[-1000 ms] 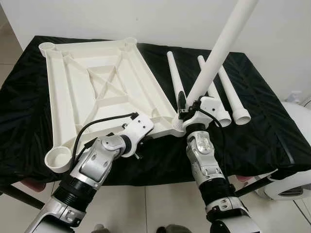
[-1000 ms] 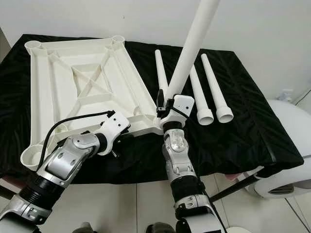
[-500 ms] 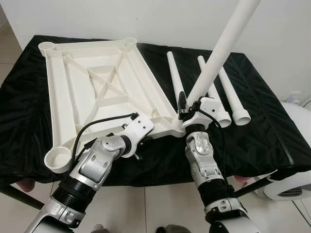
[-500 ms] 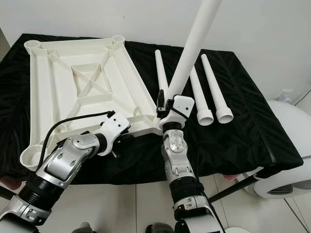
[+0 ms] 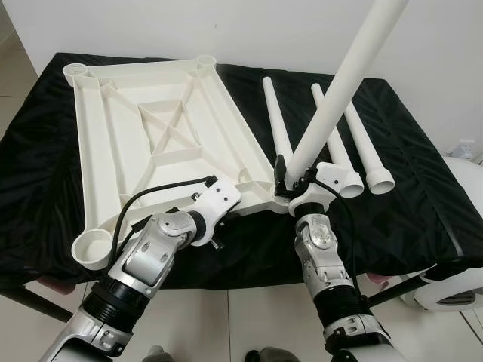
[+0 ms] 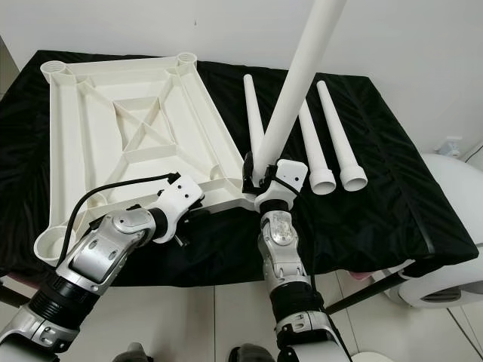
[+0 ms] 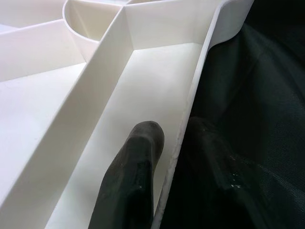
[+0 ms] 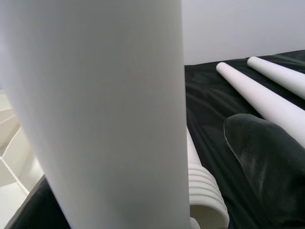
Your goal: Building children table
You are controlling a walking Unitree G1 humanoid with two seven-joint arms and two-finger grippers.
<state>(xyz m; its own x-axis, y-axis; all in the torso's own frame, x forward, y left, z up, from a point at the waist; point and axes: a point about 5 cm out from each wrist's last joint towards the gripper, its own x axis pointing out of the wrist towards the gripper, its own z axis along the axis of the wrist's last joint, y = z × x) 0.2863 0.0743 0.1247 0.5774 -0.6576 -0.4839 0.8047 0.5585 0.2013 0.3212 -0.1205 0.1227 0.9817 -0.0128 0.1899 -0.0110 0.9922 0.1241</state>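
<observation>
A white plastic tabletop [image 5: 151, 136] lies upside down on the black cloth, ribs facing up. My left gripper [image 7: 176, 167] is shut on the tabletop's near rim, one finger [image 7: 133, 181] inside and the other outside. My right gripper [image 5: 290, 177] is open around a long white leg [image 5: 339, 90] that slants up and to the right. The leg's lower end sits at the tabletop's near right corner [image 5: 264, 197], hidden behind the gripper. In the right wrist view the leg [image 8: 105, 109] stands close beside one finger [image 8: 267, 162].
Three loose white legs [image 5: 332, 147] lie side by side on the black cloth [image 5: 423, 196] right of the tabletop. An open round socket [image 5: 94, 245] marks the near left corner. A white rounded object [image 5: 460, 279] stands on the floor at the right.
My right gripper has come down a little with the leg toward the near right corner. The left arm holds still.
</observation>
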